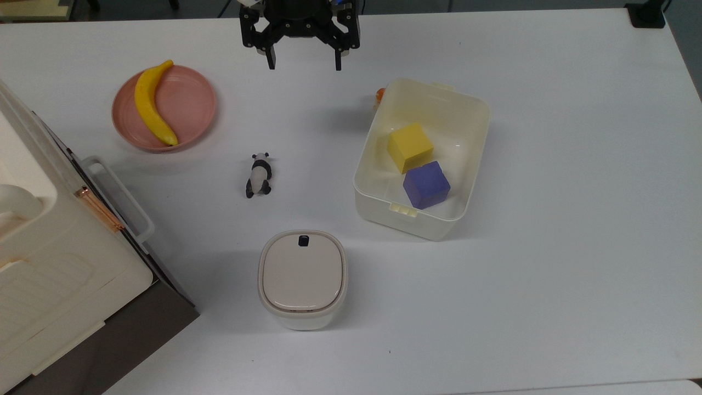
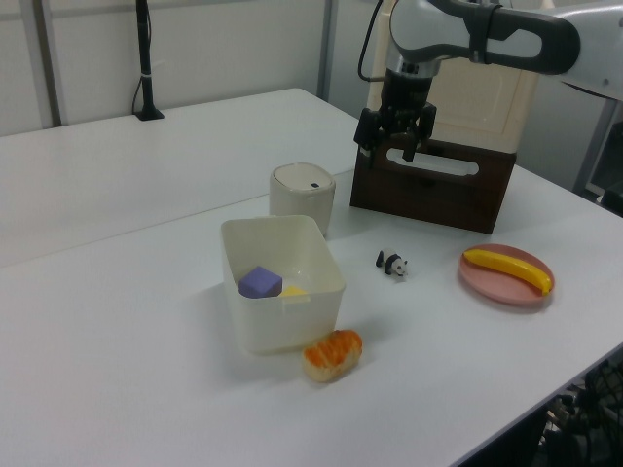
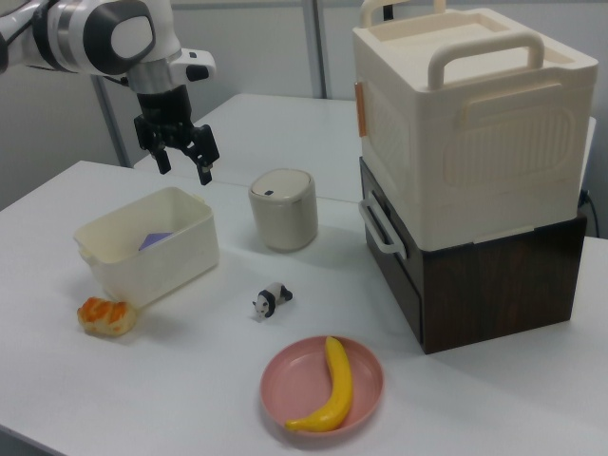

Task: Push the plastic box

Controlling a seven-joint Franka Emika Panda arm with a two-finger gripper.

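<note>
The plastic box (image 1: 384, 215), a cream-white translucent tub, stands right of centre in the top view. It holds a yellow cube (image 1: 410, 147) and a purple cube (image 1: 426, 185). The tub also shows in the left view (image 2: 282, 326) and the right view (image 3: 157, 261). My black gripper (image 1: 304, 66) hangs open and empty above the table at the top view's upper edge. It is up and to the left of the box and apart from it. I also see the gripper raised in the left view (image 2: 389, 152) and in the right view (image 3: 185, 173).
An orange food toy (image 2: 332, 353) lies against one short end of the box. A panda figure (image 1: 258, 175), a beige-lidded container (image 1: 303, 277) and a pink plate (image 1: 189, 104) with a banana (image 1: 152, 104) lie to the top view's left. A large cream appliance (image 3: 465, 123) fills that corner.
</note>
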